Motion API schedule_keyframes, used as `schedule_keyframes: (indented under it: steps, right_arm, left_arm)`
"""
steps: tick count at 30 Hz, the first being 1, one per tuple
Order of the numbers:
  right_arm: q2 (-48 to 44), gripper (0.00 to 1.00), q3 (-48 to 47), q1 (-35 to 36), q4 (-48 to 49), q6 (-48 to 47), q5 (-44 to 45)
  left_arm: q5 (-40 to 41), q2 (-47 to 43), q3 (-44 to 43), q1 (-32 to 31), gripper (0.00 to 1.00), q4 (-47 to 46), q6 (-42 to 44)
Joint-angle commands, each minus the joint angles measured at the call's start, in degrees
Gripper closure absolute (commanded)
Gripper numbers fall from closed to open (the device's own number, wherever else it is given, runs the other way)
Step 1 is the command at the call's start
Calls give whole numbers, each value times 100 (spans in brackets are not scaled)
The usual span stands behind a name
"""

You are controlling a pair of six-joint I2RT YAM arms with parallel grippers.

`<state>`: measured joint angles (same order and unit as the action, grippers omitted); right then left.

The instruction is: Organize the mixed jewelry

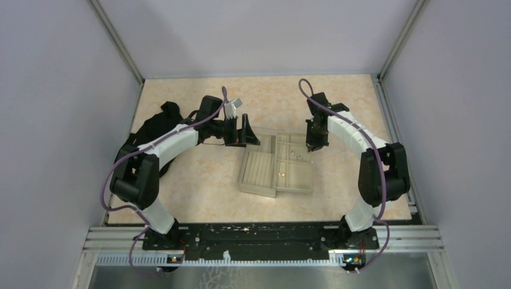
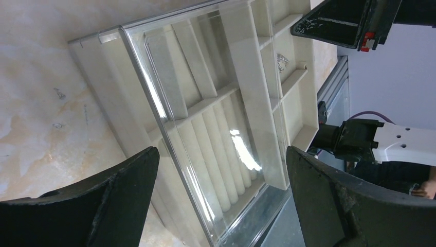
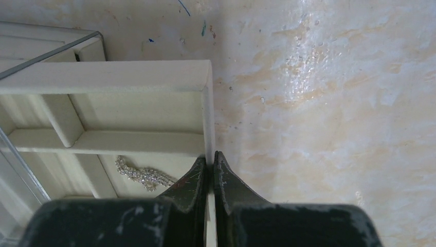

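The left gripper [image 2: 221, 154] is held wide apart over the left part of the beige compartmented tray [image 3: 128, 76]. A sparkling silver jewelry piece [image 3: 144, 176] lies in a right-hand compartment, just beside the right wall [image 3: 207, 118], on which the right gripper [image 3: 211, 160] is clamped.

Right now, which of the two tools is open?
The left tool, fingers spread wide, facing the clear box; the right tool is pinched shut on the tray wall.

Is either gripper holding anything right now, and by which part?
The right gripper is pinching the beige compartmented tray by its thin outer side wall. The left gripper stands open over the tray and holds nothing.
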<state>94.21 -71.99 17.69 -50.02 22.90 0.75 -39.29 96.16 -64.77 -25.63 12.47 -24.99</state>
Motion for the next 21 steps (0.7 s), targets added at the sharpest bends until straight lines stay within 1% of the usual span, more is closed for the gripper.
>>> schedule_keyframes:
  steps: [1, 3, 12, 21]
  right_arm:
    - [110, 100, -418, 142, 154, 445, -402]
    - [171, 100, -514, 166, 115, 510, -474]
    - [431, 100, -904, 173, -438, 941, -292]
    - [309, 100, -899, 175, -717, 978, -255]
  left_arm:
    - [-192, 56, -188, -47, 1, -170, 38]
    - [-176, 54, -180, -48, 1, -158, 30]
    - [-75, -10, -129, -52, 1, -158, -35]
    - [146, -97, -50, -48, 1, -168, -75]
